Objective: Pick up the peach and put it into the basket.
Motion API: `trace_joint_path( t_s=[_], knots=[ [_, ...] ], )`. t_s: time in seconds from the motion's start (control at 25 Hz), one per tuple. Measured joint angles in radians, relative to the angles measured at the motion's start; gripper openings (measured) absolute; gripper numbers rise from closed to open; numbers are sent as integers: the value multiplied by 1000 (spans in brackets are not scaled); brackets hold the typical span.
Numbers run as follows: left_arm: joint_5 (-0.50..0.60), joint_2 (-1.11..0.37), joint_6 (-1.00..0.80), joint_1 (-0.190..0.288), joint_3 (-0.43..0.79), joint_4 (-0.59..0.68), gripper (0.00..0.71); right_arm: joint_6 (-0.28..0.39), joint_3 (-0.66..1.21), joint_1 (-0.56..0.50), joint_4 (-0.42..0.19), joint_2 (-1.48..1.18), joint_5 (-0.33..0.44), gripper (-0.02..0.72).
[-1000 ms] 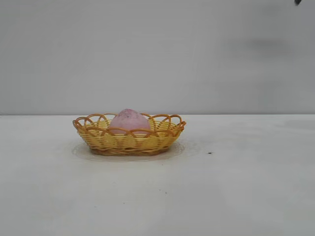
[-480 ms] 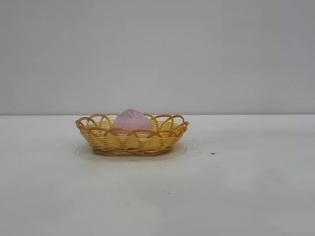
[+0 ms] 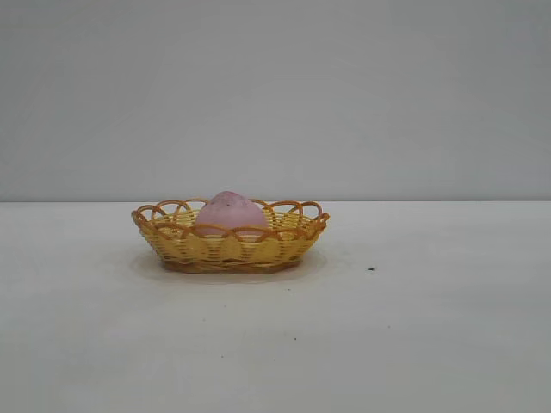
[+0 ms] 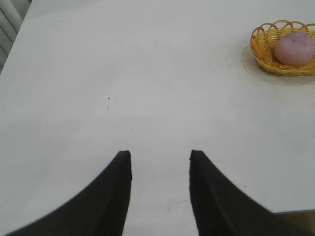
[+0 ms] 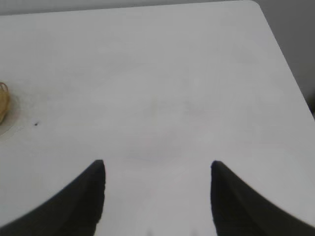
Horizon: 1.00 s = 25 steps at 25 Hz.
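Left gripper: above bare surface, well apart from the basket; fingers spread with a clear gap, nothing held. Outside the exterior view.

Basket: left of centre on the surface, upright, resting flat. Peach sits inside it, slightly left of the basket's middle, pointed speckled top up, dome rising above the looped rim. Left wrist view confirms peach within the basket walls.

Small dark speck on the surface, right of the basket.

Right gripper: over bare surface, fingers wide apart, empty; basket edge just visible far off.
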Motion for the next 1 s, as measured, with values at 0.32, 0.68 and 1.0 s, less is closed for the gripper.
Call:
trace_joint_path(
  t_s=[0.32,0.68,1.0],
  knots=[
    [0,0,2,0,0,0,274,-14,18,62,-2,-49,26,441],
    [0,0,2,0,0,0,274,42,18,81,-55,-140,32,441],
    [0,0,2,0,0,0,274,33,18,163,-51,-157,32,441]
  ],
)
